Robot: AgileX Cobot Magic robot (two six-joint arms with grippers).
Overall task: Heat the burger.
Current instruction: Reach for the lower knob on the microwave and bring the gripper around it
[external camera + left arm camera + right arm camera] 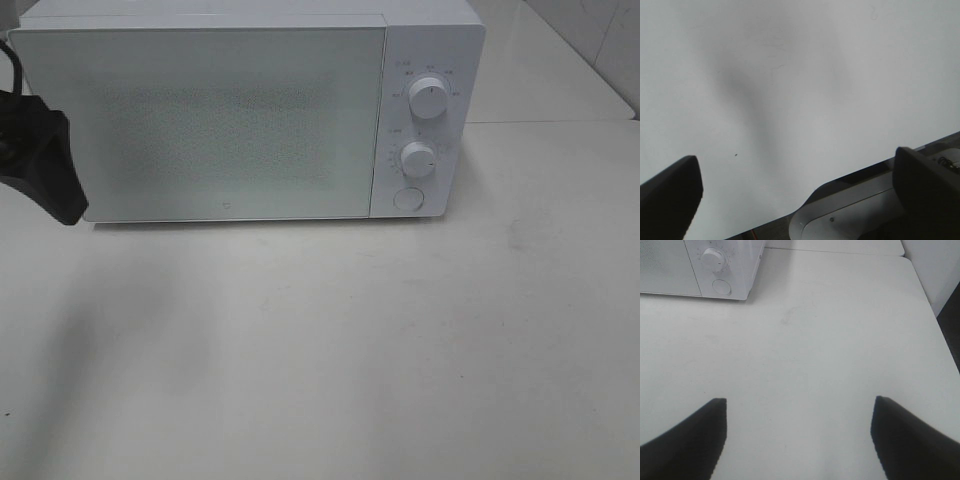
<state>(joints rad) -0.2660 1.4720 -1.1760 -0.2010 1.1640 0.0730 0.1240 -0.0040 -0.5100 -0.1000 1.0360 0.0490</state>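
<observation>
Now the microwave [215,115] door is shut — left jaws and right jaws both stand wide, empty.

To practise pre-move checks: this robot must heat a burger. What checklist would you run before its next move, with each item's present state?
1. Burger located: cannot tell, no view shows it.
2. Microwave door open for loading: not ok, it is shut.
3. Button reachable: ok, nothing covers it.
4. Left gripper free: ok, fingers apart, nothing between.
5. Right gripper free: ok, open, nothing between.
</observation>
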